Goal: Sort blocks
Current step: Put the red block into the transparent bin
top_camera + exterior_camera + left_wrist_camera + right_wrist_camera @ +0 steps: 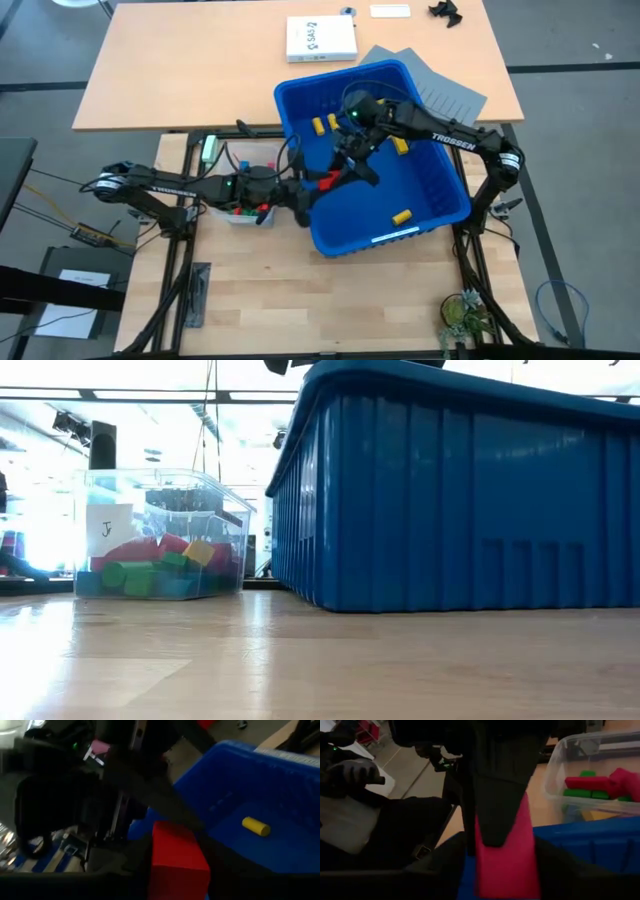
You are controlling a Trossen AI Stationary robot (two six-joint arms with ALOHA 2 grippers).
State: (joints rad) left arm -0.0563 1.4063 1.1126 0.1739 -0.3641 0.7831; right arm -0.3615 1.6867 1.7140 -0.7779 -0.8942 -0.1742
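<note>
Handover over the blue bin's (pixel 440 215) near-left rim: red block (pixel 326 181) sits between both grippers, left gripper (pixel 312 190) pinching one end, right gripper (pixel 342 172) gripping the other, long axis running gripper to gripper.

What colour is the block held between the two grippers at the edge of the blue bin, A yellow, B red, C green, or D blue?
B: the block between the left gripper and the right gripper is red, seen close up in both wrist views, over the left edge of the blue bin.
</note>
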